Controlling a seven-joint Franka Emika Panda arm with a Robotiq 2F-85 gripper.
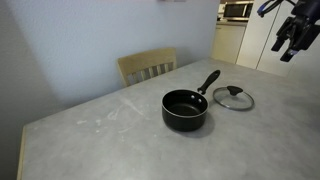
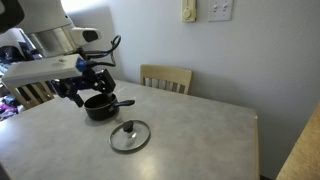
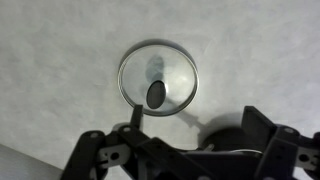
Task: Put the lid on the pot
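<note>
The black pot (image 1: 185,108) stands upright near the middle of the grey table, its long handle pointing toward the far side; it also shows in an exterior view (image 2: 100,105). The glass lid (image 1: 233,98) with its black knob lies flat on the table beside the pot, apart from it, in both exterior views (image 2: 130,135). In the wrist view the lid (image 3: 170,70) sits below the camera. My gripper (image 1: 293,40) hangs open and empty well above the lid; it also shows in an exterior view (image 2: 82,88) and the wrist view (image 3: 195,122). The pot is partly in the wrist view.
A wooden chair (image 1: 148,67) stands at the table's far edge, also seen in an exterior view (image 2: 167,77). The table (image 1: 110,130) extends well past the lid. A cabinet with a microwave (image 1: 237,10) stands behind.
</note>
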